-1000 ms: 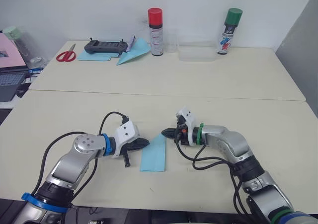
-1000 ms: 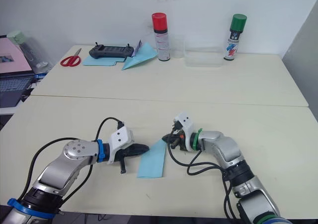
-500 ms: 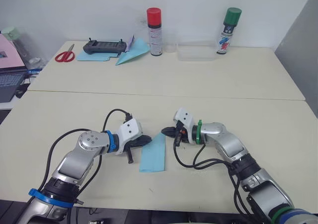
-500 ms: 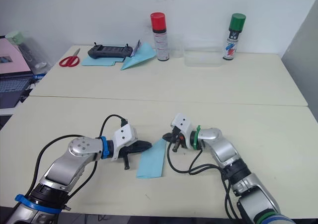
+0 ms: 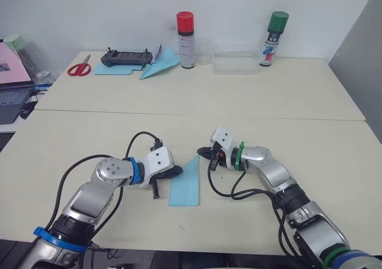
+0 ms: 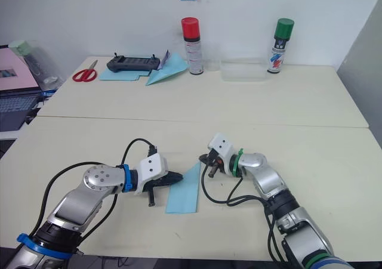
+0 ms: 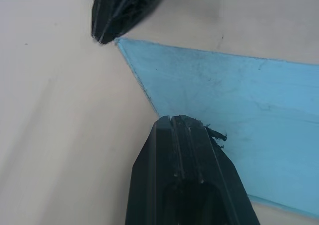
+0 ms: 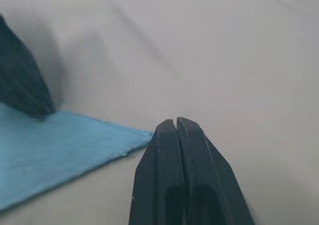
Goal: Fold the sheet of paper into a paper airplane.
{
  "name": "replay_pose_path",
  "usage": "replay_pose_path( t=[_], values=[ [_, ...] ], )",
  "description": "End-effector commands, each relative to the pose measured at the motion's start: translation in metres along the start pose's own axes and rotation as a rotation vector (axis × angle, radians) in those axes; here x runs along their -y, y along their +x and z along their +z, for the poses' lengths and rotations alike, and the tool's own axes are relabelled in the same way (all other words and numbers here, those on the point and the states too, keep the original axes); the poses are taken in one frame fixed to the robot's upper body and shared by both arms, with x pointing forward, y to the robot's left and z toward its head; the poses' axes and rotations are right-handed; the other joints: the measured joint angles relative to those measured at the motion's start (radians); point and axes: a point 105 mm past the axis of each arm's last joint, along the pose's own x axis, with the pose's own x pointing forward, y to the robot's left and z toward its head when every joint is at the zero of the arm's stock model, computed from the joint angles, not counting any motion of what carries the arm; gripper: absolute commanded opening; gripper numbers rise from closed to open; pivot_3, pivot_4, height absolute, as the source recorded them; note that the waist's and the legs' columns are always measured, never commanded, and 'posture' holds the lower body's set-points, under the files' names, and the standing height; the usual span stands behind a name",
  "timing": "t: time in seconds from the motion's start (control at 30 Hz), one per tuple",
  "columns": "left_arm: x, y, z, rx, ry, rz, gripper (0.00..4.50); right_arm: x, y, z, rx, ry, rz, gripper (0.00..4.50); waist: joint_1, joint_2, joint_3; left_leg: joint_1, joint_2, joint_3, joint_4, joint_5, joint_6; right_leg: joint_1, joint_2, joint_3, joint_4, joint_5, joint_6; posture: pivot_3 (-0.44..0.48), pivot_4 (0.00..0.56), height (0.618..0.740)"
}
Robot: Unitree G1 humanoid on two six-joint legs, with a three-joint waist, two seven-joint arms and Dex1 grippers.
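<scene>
The sheet of paper (image 5: 185, 184) lies flat on the near table (image 5: 334, 150), folded into a narrow shape with one pointed corner at the far end, and it sits between the two arms. The left gripper (image 5: 176, 171) rests on the left long edge of the paper, with its fingers pressed together and nothing between them; in the left wrist view the closed tip sits on the blue surface just inside the edge. The right gripper (image 5: 202, 154) is also pressed shut and holds nothing. Compared with one second ago, it has moved a little up and away from the pointed corner, so now it is just beside the tip and I judge it is no longer touching the paper. The left gripper has slid a bit further along the edge, toward the point. The paper itself has hardly moved. This suggests that one crease was just pressed down and the right arm is releasing it. The shape is still a simple folded strip, so several folds are left before it becomes a plane.
</scene>
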Motion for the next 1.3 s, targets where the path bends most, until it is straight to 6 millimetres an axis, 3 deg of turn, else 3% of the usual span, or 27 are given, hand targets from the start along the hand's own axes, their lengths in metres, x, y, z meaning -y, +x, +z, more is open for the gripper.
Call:
replay_pose_path(
  t=[0.03, 0.13, 0.2, 0.23, 0.3, 0.43, 0.7, 0.87, 1.07, 1.3],
  values=[
    [0.018, 0.007, -0.020, -0.074, -0.034, -0.085, 0.00, 0.027, -0.017, -0.027, -0.095, 0.013, -0.135, 0.06, 0.001, 0.000, 0.000, 0.000, 0.000, 0.000, 0.000, 0.000, 0.000, 0.001, 0.000, 0.000, 0.000, 0.000, 0.000, 0.000, 0.150, 0.740],
    [0.017, 0.007, -0.021, -0.074, -0.034, -0.082, 0.00, 0.028, -0.017, -0.023, -0.069, 0.006, -0.130, 0.06, 0.003, 0.000, 0.000, 0.001, 0.000, 0.000, 0.001, 0.000, 0.000, 0.001, 0.000, 0.000, 0.000, 0.000, 0.000, 0.000, 0.150, 0.740],
    [0.016, 0.007, -0.021, -0.073, -0.032, -0.080, 0.00, 0.025, -0.018, -0.001, 0.052, 0.056, -0.098, 0.06, 0.005, 0.000, 0.000, 0.001, 0.000, 0.000, 0.001, 0.000, 0.000, 0.002, 0.000, 0.000, 0.000, 0.000, 0.000, 0.000, 0.150, 0.740],
    [0.016, 0.007, -0.021, -0.073, -0.032, -0.080, 0.00, 0.016, -0.020, 0.016, 0.143, 0.069, -0.041, 0.06, 0.006, 0.000, 0.000, 0.000, 0.000, 0.000, 0.001, 0.000, 0.000, 0.001, 0.000, 0.000, 0.000, 0.000, 0.000, 0.000, 0.150, 0.740],
    [0.015, 0.008, -0.021, -0.072, -0.031, -0.081, 0.00, -0.009, -0.023, 0.032, 0.223, 0.115, 0.095, 0.06, 0.008, 0.000, 0.000, -0.001, 0.000, -0.001, 0.001, 0.000, 0.000, 0.001, 0.000, 0.000, -0.001, 0.000, 0.000, 0.000, 0.150, 0.740],
    [0.015, 0.009, -0.020, -0.070, -0.030, -0.086, 0.00, -0.040, -0.022, 0.017, 0.136, 0.041, 0.201, 0.06, 0.007, 0.001, 0.001, -0.003, 0.000, -0.001, -0.001, 0.000, 0.000, -0.002, 0.000, -0.001, -0.001, 0.000, 0.000, 0.000, 0.150, 0.740],
    [0.015, 0.010, -0.020, -0.071, -0.031, -0.094, 0.00, -0.058, -0.018, -0.015, -0.043, -0.013, 0.244, 0.06, 0.008, 0.001, 0.001, -0.003, 0.000, -0.001, 0.001, 0.000, 0.000, -0.002, 0.000, -0.001, -0.001, 0.000, 0.000, 0.000, 0.150, 0.740],
    [0.015, 0.010, -0.020, -0.071, -0.032, -0.096, 0.00, -0.071, -0.026, -0.021, -0.072, 0.004, 0.326, 0.06, 0.009, 0.001, 0.000, -0.003, 0.000, -0.001, 0.000, 0.000, 0.000, -0.002, 0.000, -0.001, -0.001, -0.001, 0.000, 0.000, 0.150, 0.740],
    [0.015, 0.011, -0.020, -0.072, -0.033, -0.098, 0.00, -0.106, -0.046, -0.028, -0.123, 0.076, 0.521, 0.06, 0.010, 0.001, 0.000, -0.003, 0.000, -0.001, 0.000, 0.000, 0.000, -0.001, 0.000, -0.001, -0.001, -0.001, 0.000, 0.000, 0.150, 0.740],
    [0.014, 0.011, -0.019, -0.071, -0.037, -0.095, 0.00, -0.118, -0.054, -0.028, -0.150, 0.124, 0.606, 0.06, 0.010, 0.001, 0.000, -0.003, 0.000, -0.001, 0.000, 0.000, 0.000, -0.001, 0.000, -0.001, -0.001, -0.001, 0.000, 0.000, 0.150, 0.740]
  ],
)
